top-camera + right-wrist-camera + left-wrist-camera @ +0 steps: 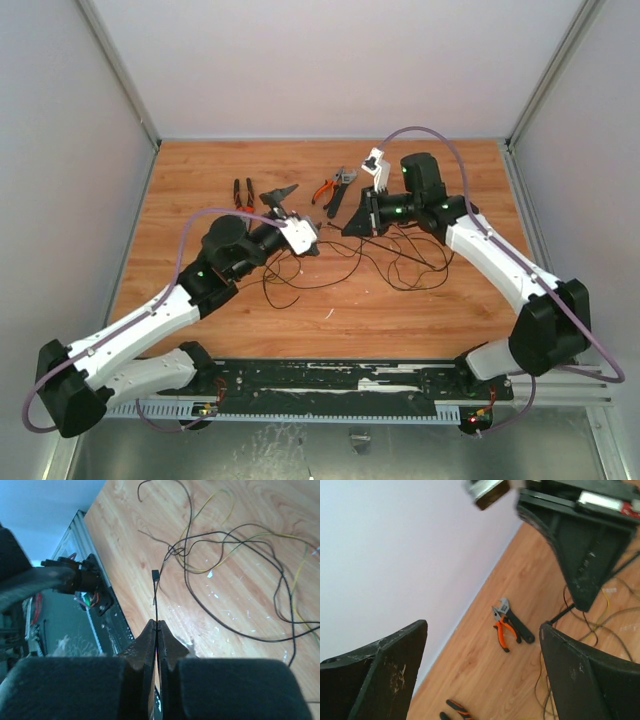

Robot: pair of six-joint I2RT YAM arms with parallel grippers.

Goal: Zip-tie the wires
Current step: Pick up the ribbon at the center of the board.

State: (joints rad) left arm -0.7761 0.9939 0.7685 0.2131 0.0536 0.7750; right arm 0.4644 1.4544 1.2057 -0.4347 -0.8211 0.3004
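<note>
From above, my left gripper point(295, 222) and right gripper point(352, 225) faced each other over the middle of the wooden table point(200, 165), near but apart. The wires point(385, 258) lay in one loose tangle on the boards below and just nearward of the right gripper. The strip showed there as a thin dark line sticking out of the right gripper. Toward the back wall I counted the red pliers point(242, 193), the orange pliers point(323, 188) and one wrench point(342, 188). Through the left wrist camera, my left jaws stood wide apart with nothing between them. The zip tie point(562, 614) showed as a short dark line slanting down from the right gripper's tip toward the finger on the right of that view, off to that side rather than centred in the gap. Through the right wrist camera, my right jaws were pressed together partway along that single zip tie. Its long axis ran straight out in line with the fingers to a small square head at the free end. The tangle, black strands mixed with yellowish ones, lay on the wood beyond and to the right of that head, and the strip did not appear to circle any strand. I judged that the coming move hung on that free head: the left arm was the nearer one, and the head pointed beside its open jaws, not into them.
</note>
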